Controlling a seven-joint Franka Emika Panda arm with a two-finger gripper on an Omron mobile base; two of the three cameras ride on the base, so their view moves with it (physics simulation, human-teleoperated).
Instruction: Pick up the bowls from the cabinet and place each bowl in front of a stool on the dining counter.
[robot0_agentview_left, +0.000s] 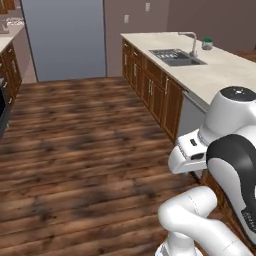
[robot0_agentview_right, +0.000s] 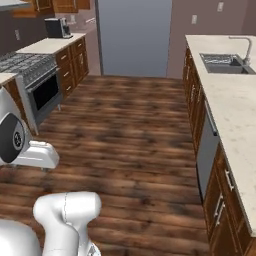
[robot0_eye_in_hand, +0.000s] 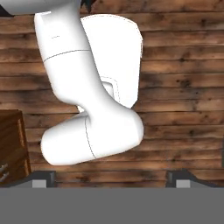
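Gaping claw (robot0_eye_in_hand: 111, 178), tips half cut off

A home kitchen: a beige stone worktop (robot0_agentview_left: 210, 75) on brown wooden drawer units holds a steel sink (robot0_agentview_left: 176, 57) with faucet (robot0_agentview_left: 191, 42), a stove (robot0_agentview_right: 31, 75) opposite, dark plank floor (robot0_agentview_right: 125, 140) between

My left base camera sits behind the arm and looks forward and down across the wooden floor (robot0_agentview_left: 80, 150) to the sink counter (robot0_agentview_left: 200, 70) on its right. My right base camera looks the same way from the other side, taking in the stove (robot0_agentview_right: 35, 80) on its left. Both share the floor, that counter and the grey door (robot0_agentview_left: 65, 37). My hand camera points straight down, high over the floorboards
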